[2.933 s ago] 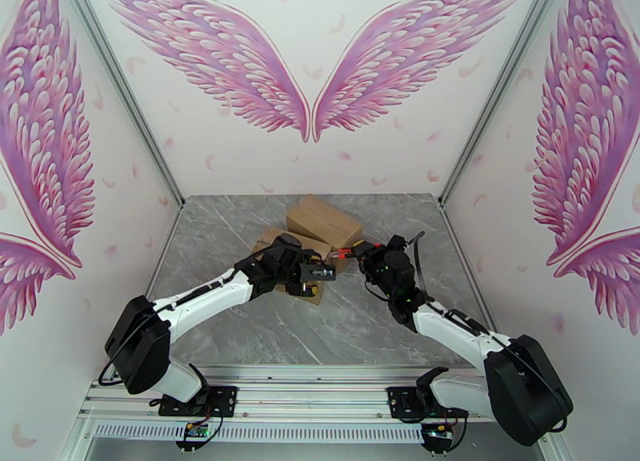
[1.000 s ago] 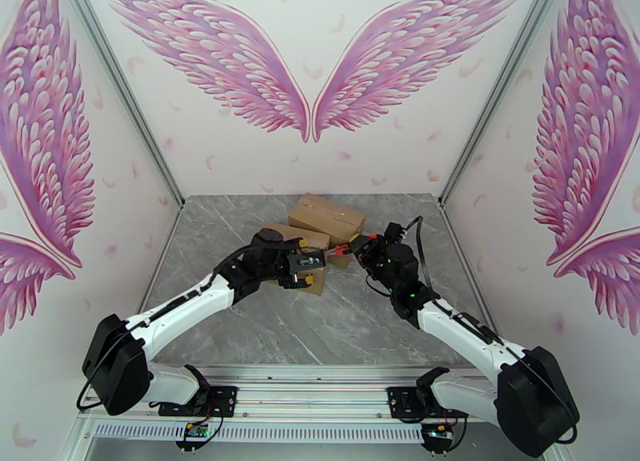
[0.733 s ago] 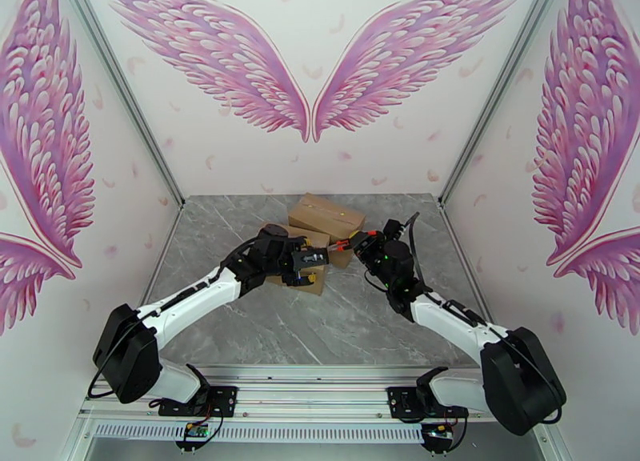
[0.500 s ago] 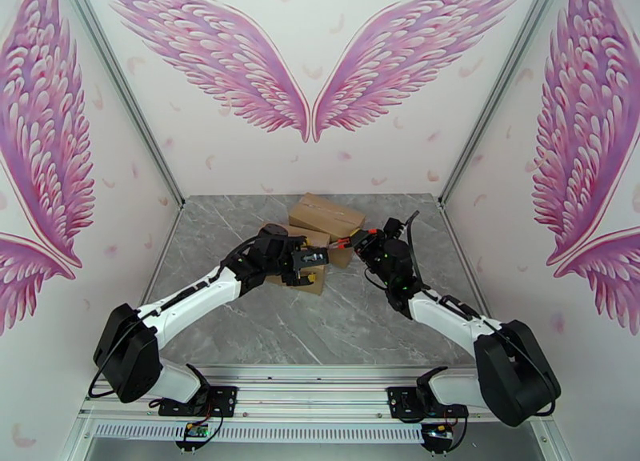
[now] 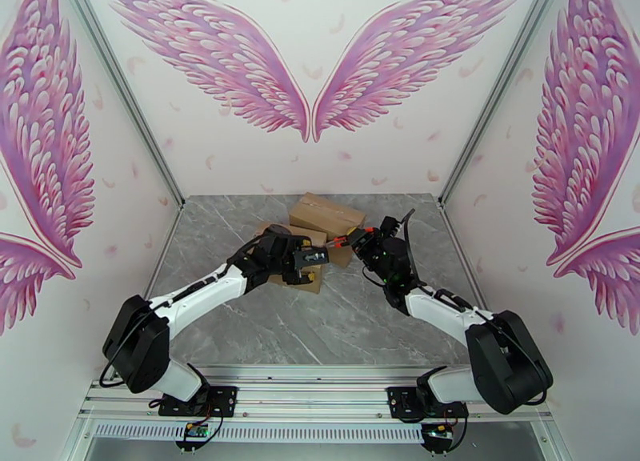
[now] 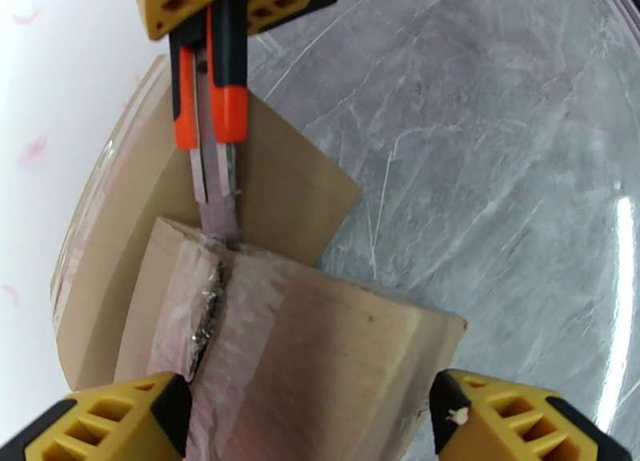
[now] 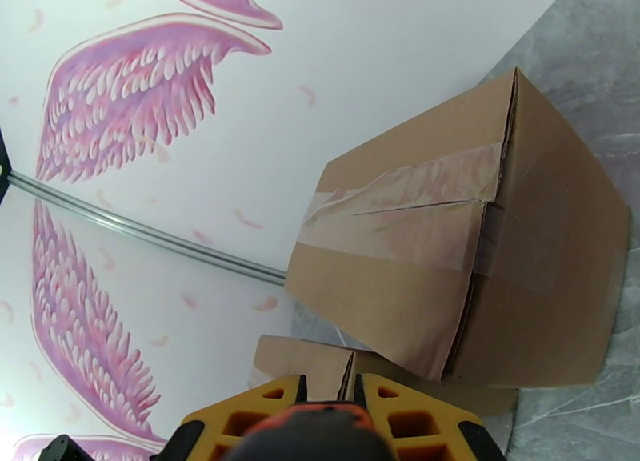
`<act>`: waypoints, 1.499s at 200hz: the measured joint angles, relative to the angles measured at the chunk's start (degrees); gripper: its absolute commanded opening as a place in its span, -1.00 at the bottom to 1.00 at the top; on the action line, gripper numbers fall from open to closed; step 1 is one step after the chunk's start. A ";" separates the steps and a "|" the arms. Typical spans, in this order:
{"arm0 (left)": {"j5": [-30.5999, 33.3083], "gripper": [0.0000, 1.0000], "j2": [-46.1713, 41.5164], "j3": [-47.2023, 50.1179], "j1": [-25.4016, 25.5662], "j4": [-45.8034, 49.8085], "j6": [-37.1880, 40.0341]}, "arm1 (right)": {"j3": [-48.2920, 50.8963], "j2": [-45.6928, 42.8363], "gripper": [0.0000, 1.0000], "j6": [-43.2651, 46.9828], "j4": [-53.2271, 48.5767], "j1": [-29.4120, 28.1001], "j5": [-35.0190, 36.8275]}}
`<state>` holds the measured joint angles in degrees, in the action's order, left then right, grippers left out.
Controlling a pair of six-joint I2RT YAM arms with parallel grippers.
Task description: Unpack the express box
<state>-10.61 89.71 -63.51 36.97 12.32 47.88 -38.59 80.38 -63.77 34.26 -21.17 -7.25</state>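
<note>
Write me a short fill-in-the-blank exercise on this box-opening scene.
1. The right gripper holds a ____ with an orange handle.
2. Its blade meets the ____ seam of the near cardboard box.
3. The left gripper has its yellow fingers spread ____.

Missing: knife; taped; open

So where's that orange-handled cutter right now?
In the left wrist view the orange-handled cutter hangs top left, pinched in the right arm's fingers, its blade tip at the taped seam of the near cardboard box.
</note>
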 measured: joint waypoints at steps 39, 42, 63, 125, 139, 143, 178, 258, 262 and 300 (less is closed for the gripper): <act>0.15 0.68 0.85 -0.20 -0.70 -0.59 -0.09 | 0.04 0.00 -1.00 -2.78 -0.26 0.15 -1.62; 0.17 0.68 0.87 -0.20 -0.70 -0.61 -0.11 | 0.04 0.00 -1.00 -2.91 -0.39 0.15 -1.73; 0.28 0.68 0.87 -0.20 -0.70 -0.63 -0.26 | 0.02 -0.02 -1.00 -4.48 -1.81 0.20 -2.14; 1.31 0.68 0.85 -0.20 -1.40 -0.98 -1.77 | 0.04 -1.36 -1.00 -7.74 -5.84 0.35 -2.43; 1.55 0.68 0.85 -0.20 -1.51 -1.09 -2.21 | 0.44 -1.42 -1.00 -9.29 -5.86 0.35 -2.43; 1.66 0.67 0.85 -0.20 -1.53 -1.09 -2.34 | 0.66 -1.42 -1.00 -9.68 -5.86 0.35 -2.43; 2.21 0.66 0.85 -0.15 -1.57 -1.09 -3.50 | 1.18 -1.44 -1.00 -13.03 -5.81 0.35 -2.45; 4.37 0.64 0.87 -0.15 -1.73 -2.89 -4.96 | 1.60 -3.37 -1.00 -16.85 -8.61 -0.76 -5.03; 4.42 0.64 0.85 -0.15 -1.73 -2.91 -5.01 | 1.60 -3.58 -1.00 -16.85 -8.98 -0.76 -5.05; 4.46 0.65 0.24 0.74 -1.79 -3.56 -4.96 | 1.97 -7.32 -1.00 -16.20 -12.39 -1.05 -4.81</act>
<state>-6.15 89.95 -62.76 35.18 8.75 42.92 -36.62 73.06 -79.96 21.87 -22.22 -12.05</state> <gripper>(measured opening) 0.822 0.206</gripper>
